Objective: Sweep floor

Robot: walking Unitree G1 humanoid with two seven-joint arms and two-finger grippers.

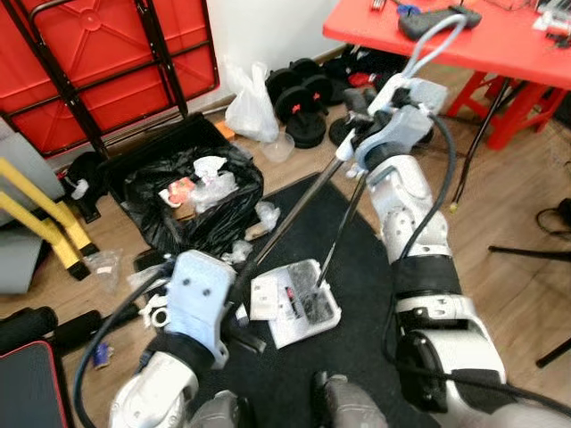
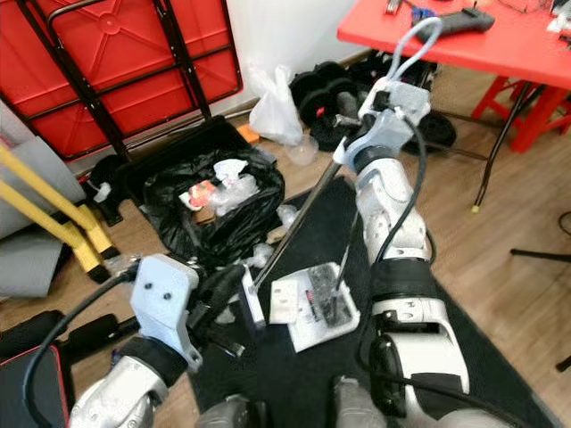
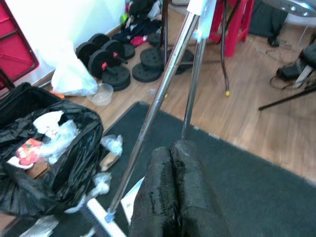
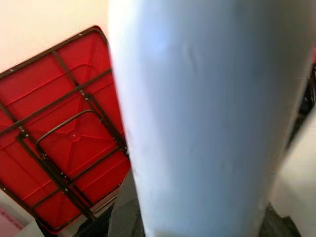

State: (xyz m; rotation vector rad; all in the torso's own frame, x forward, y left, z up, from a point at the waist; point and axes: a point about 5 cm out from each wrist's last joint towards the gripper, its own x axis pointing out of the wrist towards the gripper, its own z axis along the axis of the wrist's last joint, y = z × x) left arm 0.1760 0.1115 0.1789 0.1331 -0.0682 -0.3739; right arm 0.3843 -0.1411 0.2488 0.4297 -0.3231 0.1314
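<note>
Left gripper: nearest the camera, fingers pressed together, empty, low beside the broom head.
Right gripper: at both handle tops; finger state cannot be told.
Broom: slim metal pole, probably light, stiff, slippery; grip at pole top.
Dustpan: white, on dark mat, holding scraps.
Bin bag: black, open, holding crumpled paper and wrappers.

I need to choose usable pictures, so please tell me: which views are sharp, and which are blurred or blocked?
Both eye views are evenly lit and fairly sharp: the black bin bag and dustpan read clearly. The left wrist view is sharp on the metal poles, but its own tool fingers look soft up close. In the right wrist view a blurred pale shape blocks the middle.
</note>
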